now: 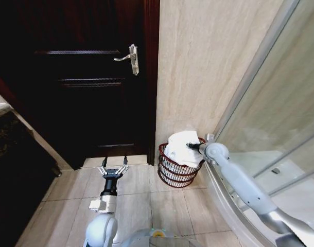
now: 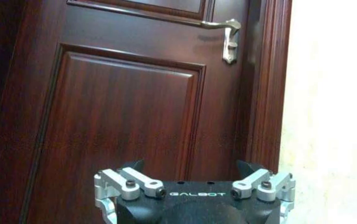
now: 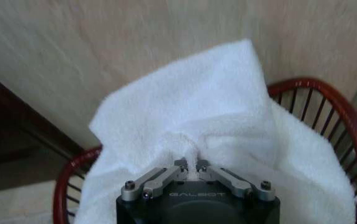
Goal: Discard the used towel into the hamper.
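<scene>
White terry cloth, the used towel (image 1: 181,147), sits in the small round dark red-brown wire hamper (image 1: 175,174) and rises above its flared rim. The hamper stands on the beige tiled floor (image 1: 146,206), against the beige tiled wall (image 1: 208,62) and just beside the curved glass shower screen (image 1: 270,113). The right gripper (image 1: 190,146) is over the hamper, at the top of the towel. In the right wrist view its fingers (image 3: 213,173) are pressed close together and pinch a thin fold of the towel (image 3: 228,126) between them, with the red rim of the hamper (image 3: 346,116) around the cloth. The left gripper (image 1: 114,168) hangs low over the floor in front of the dark wooden door (image 1: 85,77). Its fingers (image 2: 256,169) are spread wide apart and hold nothing, and they point at the door panel below the metal lever handle (image 2: 227,37).
</scene>
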Robot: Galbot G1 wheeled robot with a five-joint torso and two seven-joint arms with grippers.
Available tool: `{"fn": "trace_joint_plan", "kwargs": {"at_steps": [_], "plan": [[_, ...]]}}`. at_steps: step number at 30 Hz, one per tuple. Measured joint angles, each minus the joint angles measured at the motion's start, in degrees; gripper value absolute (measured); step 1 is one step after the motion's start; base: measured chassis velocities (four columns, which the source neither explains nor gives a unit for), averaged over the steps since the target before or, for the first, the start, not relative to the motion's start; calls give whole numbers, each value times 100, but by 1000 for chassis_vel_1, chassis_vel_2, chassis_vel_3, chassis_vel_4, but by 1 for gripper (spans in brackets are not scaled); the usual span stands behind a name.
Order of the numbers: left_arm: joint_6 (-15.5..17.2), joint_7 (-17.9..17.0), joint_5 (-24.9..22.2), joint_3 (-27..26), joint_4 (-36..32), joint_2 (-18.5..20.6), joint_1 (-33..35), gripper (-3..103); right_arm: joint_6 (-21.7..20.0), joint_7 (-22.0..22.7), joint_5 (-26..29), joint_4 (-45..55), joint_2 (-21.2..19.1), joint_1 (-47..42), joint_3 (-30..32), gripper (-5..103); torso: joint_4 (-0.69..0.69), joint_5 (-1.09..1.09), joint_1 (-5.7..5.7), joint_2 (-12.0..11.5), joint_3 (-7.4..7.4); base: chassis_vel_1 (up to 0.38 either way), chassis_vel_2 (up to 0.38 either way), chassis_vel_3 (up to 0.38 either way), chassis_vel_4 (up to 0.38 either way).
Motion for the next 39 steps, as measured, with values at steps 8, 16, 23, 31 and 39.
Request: {"fn": "trace_joint_plan", "kwargs": {"at_steps": [8, 16, 23, 31, 39], "plan": [[-3, -5, -62, -81, -56, 3, 8, 100, -1, -124, -272, -385, 357, -32, -45, 4, -1, 0, 0, 0, 0, 0, 0, 0, 0], [-29, -6, -92, -84, -59, 18, 22, 100, 42, -62, -608, -729, 724, -25, -160, 4, 0, 0, 0, 0, 0, 0, 0, 0, 0], [-60, -4, -142, -61, -51, 48, -4, 100, 95, -7, -786, -1030, 911, 0, -269, 4, 0, 0, 0, 0, 0, 0, 0, 0, 0], [-109, 17, -206, -56, 17, 78, -33, 100, 184, 73, -870, -1284, 1101, 87, -270, 4, 0, 0, 0, 0, 0, 0, 0, 0, 0], [-86, 24, -211, -53, 9, 73, -64, 100, 52, 106, -905, -1435, 1195, 136, -253, 24, 0, 1, 0, 0, 0, 0, 0, 0, 0]]}}
